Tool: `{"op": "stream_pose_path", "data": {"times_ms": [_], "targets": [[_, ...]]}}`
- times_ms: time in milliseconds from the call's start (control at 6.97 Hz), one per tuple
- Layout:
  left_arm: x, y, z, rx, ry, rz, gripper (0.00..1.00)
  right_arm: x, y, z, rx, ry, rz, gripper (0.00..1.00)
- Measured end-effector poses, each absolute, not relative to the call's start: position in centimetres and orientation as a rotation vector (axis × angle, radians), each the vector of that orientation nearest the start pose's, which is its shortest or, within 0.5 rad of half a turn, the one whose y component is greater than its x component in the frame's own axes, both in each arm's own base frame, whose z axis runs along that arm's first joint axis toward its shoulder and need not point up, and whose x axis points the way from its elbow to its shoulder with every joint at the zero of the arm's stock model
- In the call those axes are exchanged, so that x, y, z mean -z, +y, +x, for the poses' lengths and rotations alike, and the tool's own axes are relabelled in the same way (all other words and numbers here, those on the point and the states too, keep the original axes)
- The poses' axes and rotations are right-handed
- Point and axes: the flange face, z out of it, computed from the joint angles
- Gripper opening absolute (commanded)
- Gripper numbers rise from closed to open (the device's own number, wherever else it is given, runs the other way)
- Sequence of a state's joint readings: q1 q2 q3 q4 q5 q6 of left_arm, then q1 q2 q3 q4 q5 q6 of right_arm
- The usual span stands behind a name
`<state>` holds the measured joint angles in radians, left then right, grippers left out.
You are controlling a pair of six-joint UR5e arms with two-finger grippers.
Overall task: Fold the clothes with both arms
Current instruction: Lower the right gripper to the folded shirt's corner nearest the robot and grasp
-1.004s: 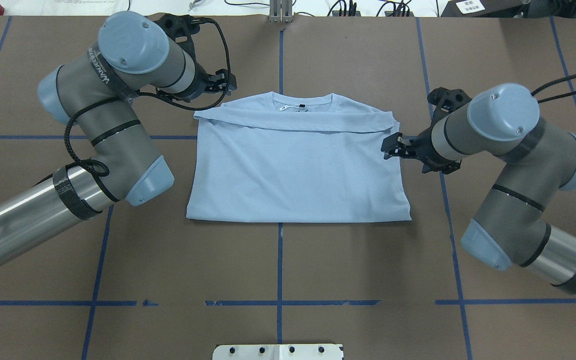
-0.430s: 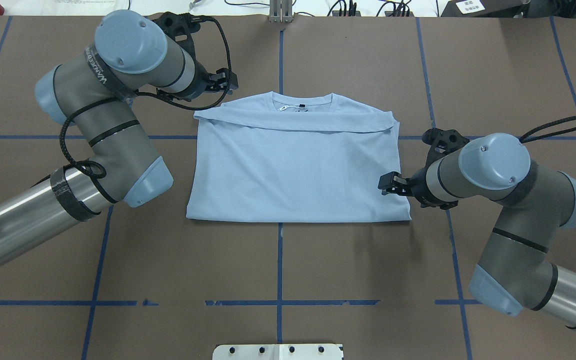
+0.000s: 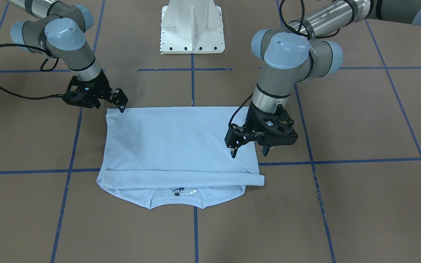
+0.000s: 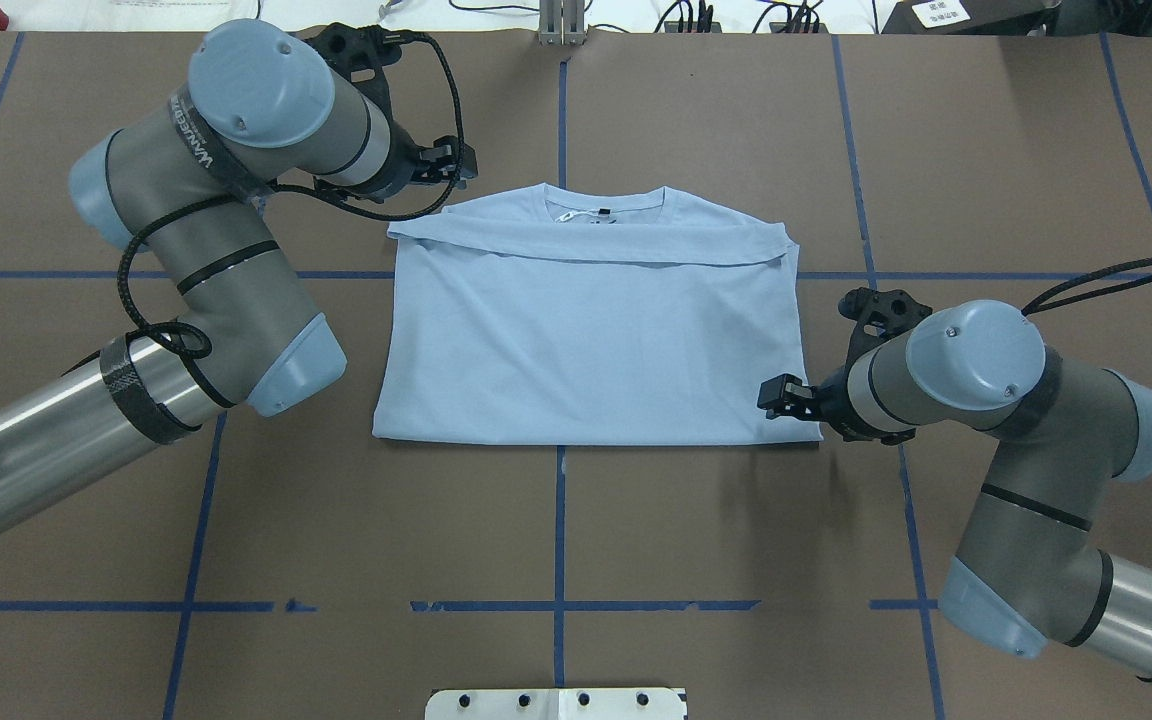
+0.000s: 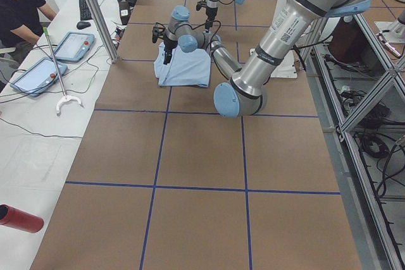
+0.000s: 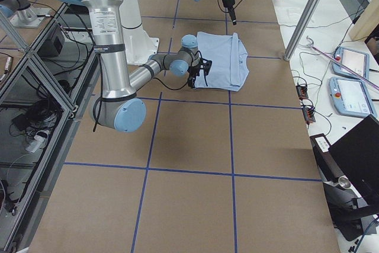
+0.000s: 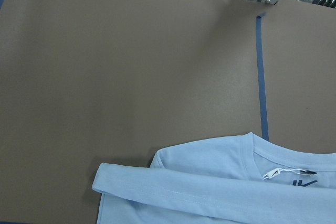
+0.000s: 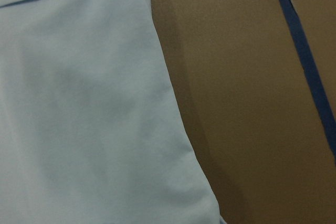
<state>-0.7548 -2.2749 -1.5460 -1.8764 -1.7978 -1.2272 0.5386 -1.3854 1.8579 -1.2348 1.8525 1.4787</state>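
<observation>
- T-shirt [image 4: 586, 340]: pale light blue, plain all over.
- Neck label [image 4: 576, 214]: white, with a small dark mark beside it.
- Table [image 4: 736, 560]: flat brown, gridded with blue tape lines [image 4: 558, 530].
- Left arm [image 4: 226, 250] and right arm [image 4: 1016, 430]: grey shells, light-blue joint caps, silver tube sections, black bands.
- Left gripper [image 3: 249, 152] and right gripper [image 3: 121, 103]: black.
- Pedestal base [image 3: 192, 27], top centre of the front-facing view: white.
- Cylinder [image 5: 19, 218], lower left of the left-side view: red.
</observation>
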Motion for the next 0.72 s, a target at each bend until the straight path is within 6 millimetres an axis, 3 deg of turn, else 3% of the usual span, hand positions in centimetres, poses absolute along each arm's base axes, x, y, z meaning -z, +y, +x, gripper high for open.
{"op": "stream_pose_path", "data": {"times_ms": [143, 287, 574, 717], "targets": [[-21.08, -57.14, 44.57, 0.264, 0.948, 0.335, 0.99, -39.87, -37.95, -43.59, -0.299, -0.841, -0.001, 0.96], [-21.11, -57.14, 44.57, 0.264, 0.948, 0.335, 0.99, -40.09, -37.93, -43.79, -0.295, -0.836, 0.001, 0.87], [-21.16, -57.14, 44.58, 0.264, 0.947, 0.335, 0.99, -40.38, -37.98, -43.94, -0.295, -0.830, 0.001, 0.55], [-21.16, -57.14, 44.57, 0.264, 0.947, 0.335, 0.99, -40.52, -38.02, -43.98, -0.296, -0.827, 0.002, 0.30]]}}
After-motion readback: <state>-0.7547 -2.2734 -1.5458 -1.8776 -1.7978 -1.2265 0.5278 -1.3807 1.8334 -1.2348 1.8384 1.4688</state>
